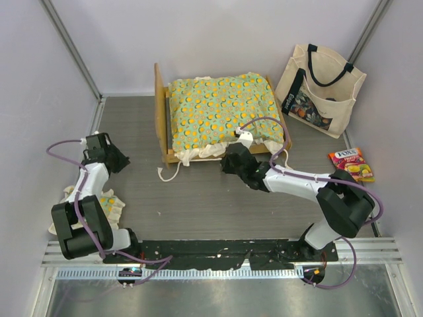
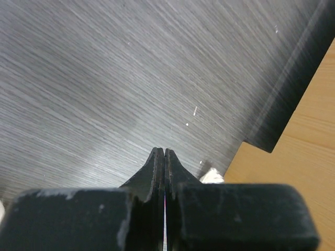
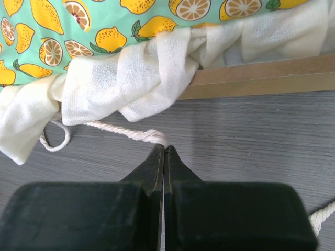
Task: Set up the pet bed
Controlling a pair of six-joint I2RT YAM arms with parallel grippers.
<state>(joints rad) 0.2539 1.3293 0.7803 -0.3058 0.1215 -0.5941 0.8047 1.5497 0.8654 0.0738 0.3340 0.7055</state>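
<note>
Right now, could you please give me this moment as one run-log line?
mattress on frame | right tool shut, tips at tie cord, hold unclear | left tool shut, empty, over table | pillow off bed

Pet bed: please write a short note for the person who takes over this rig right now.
Left gripper: shut, empty, over the bare table left of the bed.
Right gripper: shut on a tie cord at the bed's near side.
Things: the mattress cushion lies on the wooden frame; the small pillow lies on the table beside the left arm.
Done: cushion is on the frame.
Left: the cords look untied and the ruffle hangs over the near rail; tidy them, then probably place the pillow.
</note>
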